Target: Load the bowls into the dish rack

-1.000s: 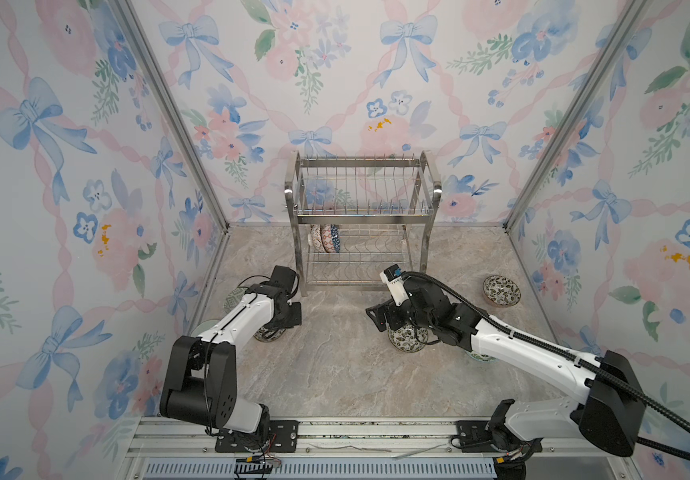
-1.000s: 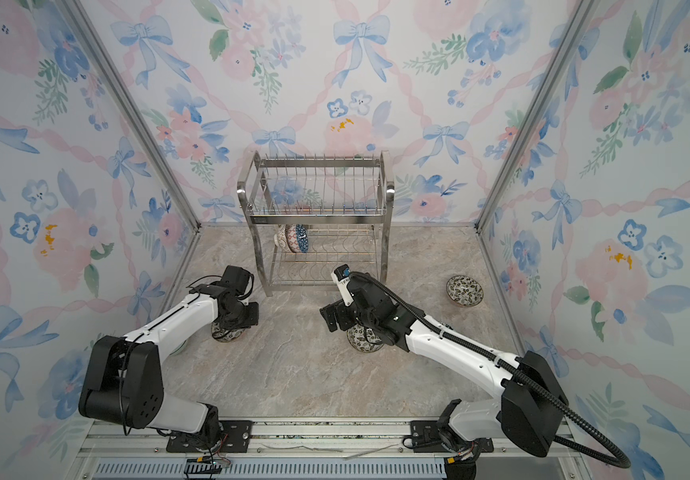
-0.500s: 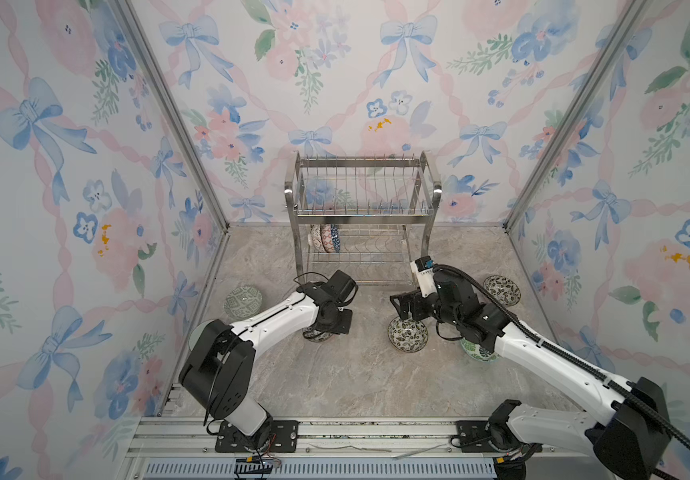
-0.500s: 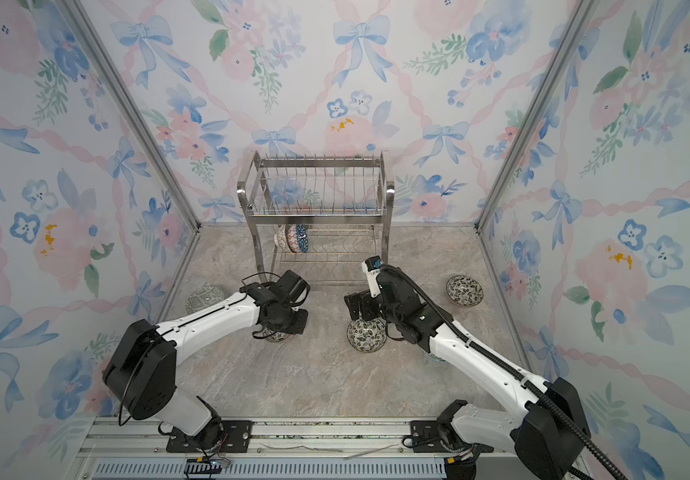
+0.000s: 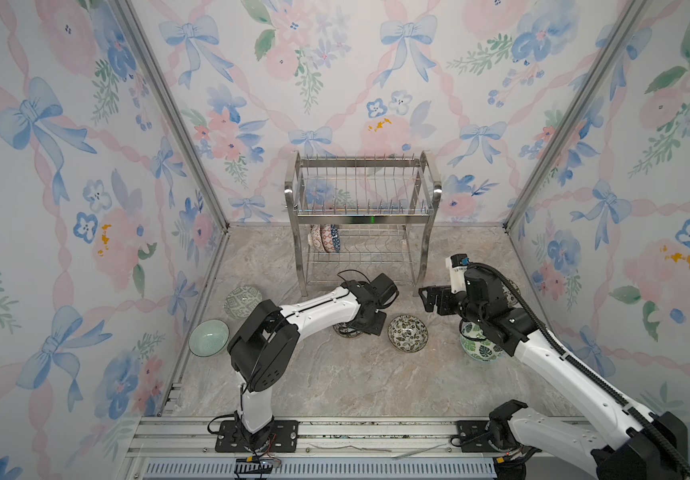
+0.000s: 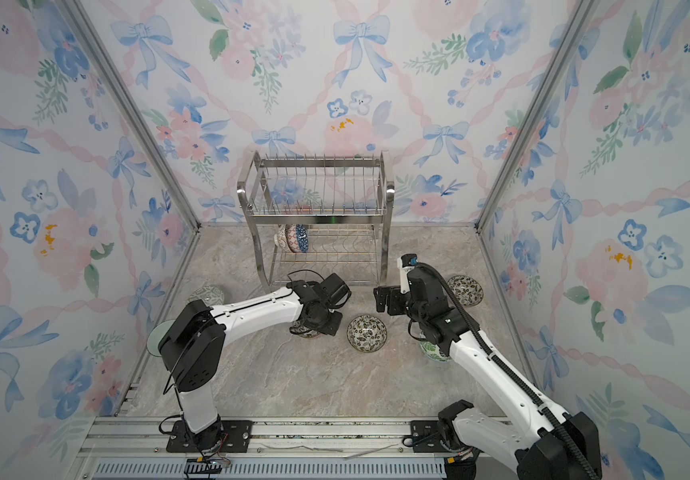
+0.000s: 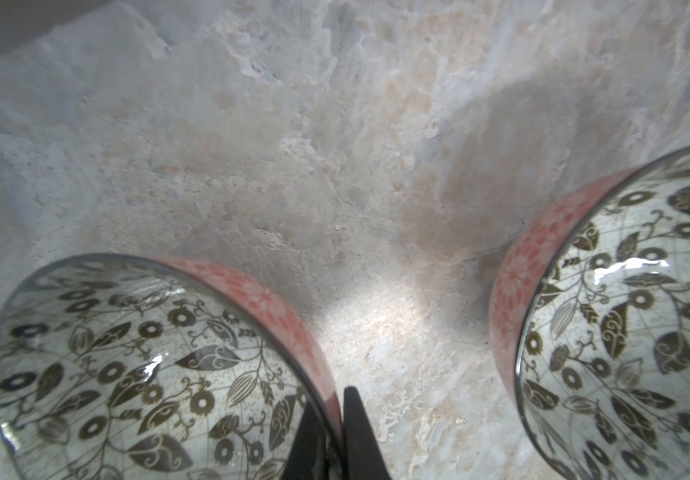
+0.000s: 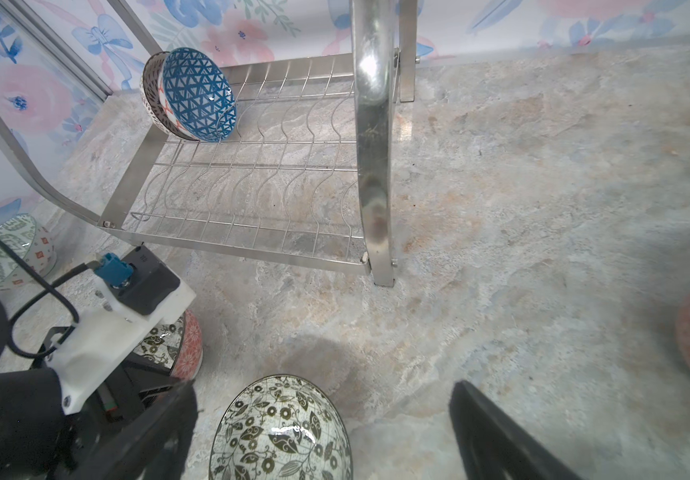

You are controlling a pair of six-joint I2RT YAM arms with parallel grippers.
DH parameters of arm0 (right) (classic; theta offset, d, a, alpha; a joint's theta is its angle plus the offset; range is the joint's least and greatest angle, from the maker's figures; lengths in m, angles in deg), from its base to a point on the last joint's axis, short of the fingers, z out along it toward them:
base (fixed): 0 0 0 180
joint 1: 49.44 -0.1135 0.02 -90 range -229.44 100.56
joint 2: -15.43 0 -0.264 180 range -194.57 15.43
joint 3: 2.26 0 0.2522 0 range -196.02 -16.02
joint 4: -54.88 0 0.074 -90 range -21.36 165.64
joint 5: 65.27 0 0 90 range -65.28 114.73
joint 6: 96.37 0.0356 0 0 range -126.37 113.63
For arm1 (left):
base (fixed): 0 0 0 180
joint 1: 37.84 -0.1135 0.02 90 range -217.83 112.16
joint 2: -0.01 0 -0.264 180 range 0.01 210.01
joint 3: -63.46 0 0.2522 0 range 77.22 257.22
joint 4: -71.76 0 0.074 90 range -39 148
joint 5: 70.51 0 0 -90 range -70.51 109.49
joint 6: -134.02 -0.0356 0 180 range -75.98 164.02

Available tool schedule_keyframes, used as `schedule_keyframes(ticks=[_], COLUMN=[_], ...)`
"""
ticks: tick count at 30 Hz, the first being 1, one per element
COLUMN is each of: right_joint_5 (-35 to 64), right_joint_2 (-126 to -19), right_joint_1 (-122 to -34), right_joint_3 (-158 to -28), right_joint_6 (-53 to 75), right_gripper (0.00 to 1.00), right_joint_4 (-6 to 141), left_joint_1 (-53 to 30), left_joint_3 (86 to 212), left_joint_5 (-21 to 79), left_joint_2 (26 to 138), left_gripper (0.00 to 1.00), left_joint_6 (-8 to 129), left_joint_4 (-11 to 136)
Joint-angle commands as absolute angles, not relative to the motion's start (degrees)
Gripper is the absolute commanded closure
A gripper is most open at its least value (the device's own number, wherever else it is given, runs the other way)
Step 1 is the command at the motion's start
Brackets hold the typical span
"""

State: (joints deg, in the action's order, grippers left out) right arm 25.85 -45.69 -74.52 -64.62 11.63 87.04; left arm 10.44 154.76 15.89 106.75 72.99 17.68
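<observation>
1. I am watching the left gripper (image 7: 337, 432) clamping the rim of a leafy bowl (image 7: 127, 374), with one finger inside on the black-and-white leaf print and the other on the pink flowered outer wall.
2. That bowl is sitting low near the middle of the table (image 5: 335, 386), just in front of the dish rack (image 5: 362, 215). I cannot tell whether it is resting or lifted, and the left arm (image 5: 318, 307) is covering most of it in both top views.
3. The right gripper (image 8: 324, 388) is hovering with its jaws spread wide and nothing between them, near a second leafy bowl (image 5: 407, 333) that is lying upright beside the first, not touching it.
4. The rack, a two-tier frame of shiny steel wire, is standing at the middle of the table's far edge. Three racked bowls (image 6: 291, 237) are leaning on edge at the left end of its lower tier, the blue-and-white triangle one in front.
5. A green-leaf bowl (image 5: 474, 345) is peeking out from under the right arm (image 5: 543, 353). A third leafy bowl (image 6: 466, 291) is lying by the right edge, cut off in the right wrist view.
6. Along the left edge, a green-patterned bowl (image 5: 243, 300) and a pale green bowl (image 5: 209, 338) are sitting apart.
</observation>
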Motion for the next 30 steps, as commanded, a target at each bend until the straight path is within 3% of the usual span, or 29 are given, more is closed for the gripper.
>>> schedule_keyframes(ticks=[1,12,15,18,21,30], right_joint_5=[26.6,32.7,31.8,29.4,28.5,24.7], right_joint_2=[-45.4,-45.6,-44.1,-41.3,-37.8,-39.3], right_joint_1=[-73.6,-71.3,-70.8,-70.1,-69.0,-69.6], right_joint_3=[-63.9,-65.3,-64.9,-63.3,-60.1,-60.3], right_joint_6=[12.5,18.1,19.3,19.7,21.7,20.1], right_gripper=[0.04,0.03,0.03,0.03,0.03,0.03], right_joint_4=[91.3,93.2,92.8,90.4,86.6,85.9], left_joint_1=[11.1,11.3,11.3,11.3,11.1,6.9], left_joint_3=[155.5,156.4,157.0,157.0,157.1,155.0], left_joint_5=[17.7,15.3,14.3,12.7,10.6,7.7], left_joint_2=[109.7,107.2,106.5,105.4,103.7,94.3], left_gripper=[0.87,0.66,0.49,0.22,0.02,0.02], left_joint_6=[73.8,72.5,72.1,71.6,71.4,70.7], left_joint_4=[17.5,17.4,16.7,16.4,15.7,15.3])
